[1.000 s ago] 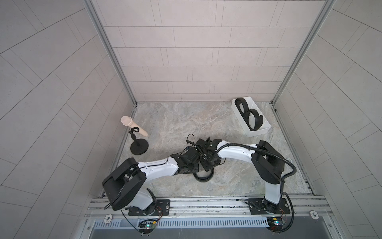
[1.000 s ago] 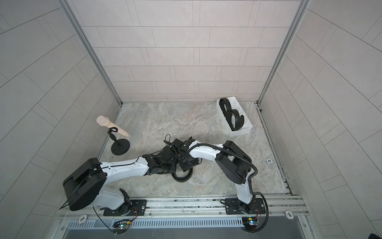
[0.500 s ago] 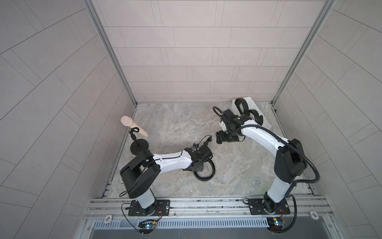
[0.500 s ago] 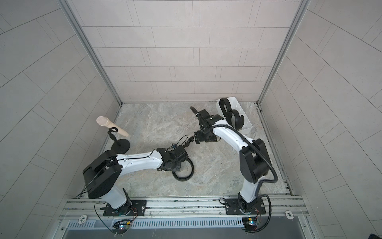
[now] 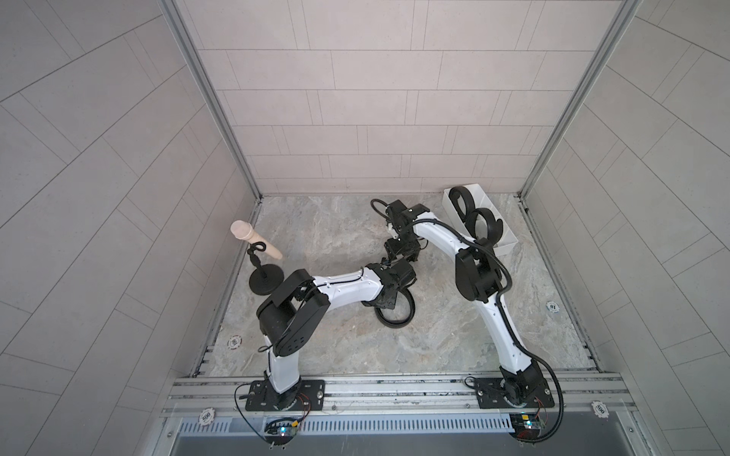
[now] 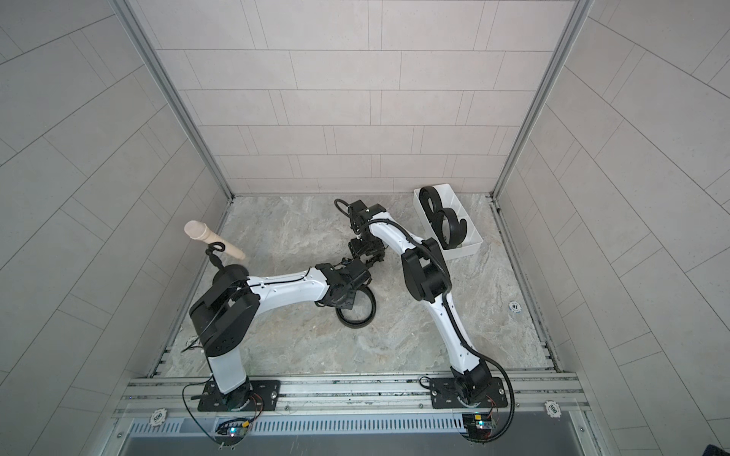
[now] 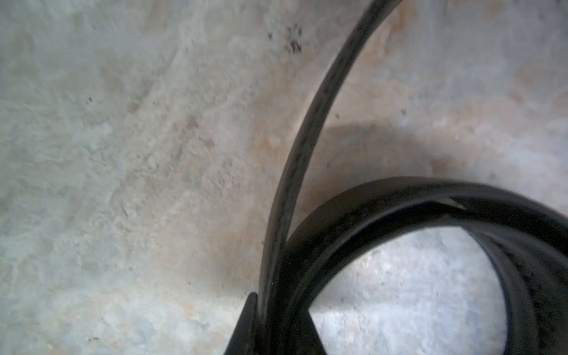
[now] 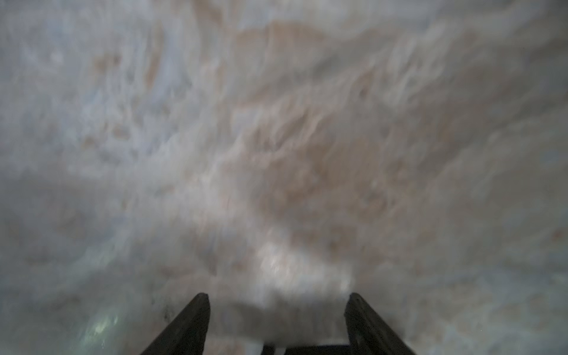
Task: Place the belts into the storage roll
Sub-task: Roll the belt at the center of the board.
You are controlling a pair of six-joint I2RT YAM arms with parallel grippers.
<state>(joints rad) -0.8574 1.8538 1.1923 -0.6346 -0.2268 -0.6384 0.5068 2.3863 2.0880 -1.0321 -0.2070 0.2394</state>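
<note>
One black belt (image 5: 396, 324) (image 6: 355, 324) lies as a loose coil on the stone floor, mid-front. My left gripper (image 5: 389, 302) reaches down onto it and is shut on its strap. The left wrist view shows the strap (image 7: 307, 138) pinched between the fingertips of my left gripper (image 7: 276, 307). My right gripper (image 5: 402, 256) (image 8: 276, 296) hangs open just behind the left one, over bare floor, holding nothing. The storage roll (image 5: 505, 245) (image 6: 468, 248), a white tray, stands at the back right. Two coiled belts (image 5: 472, 201) (image 5: 497, 229) stand in it.
A black round-based stand (image 5: 265, 278) with a beige peg (image 5: 253, 239) stands at the left wall. Tiled walls close in three sides. A metal rail with both arm bases runs along the front.
The right gripper left the belt beside the left gripper, swung toward the tray, and has come back to just behind the left gripper. The left gripper has kept hold of the floor belt.
</note>
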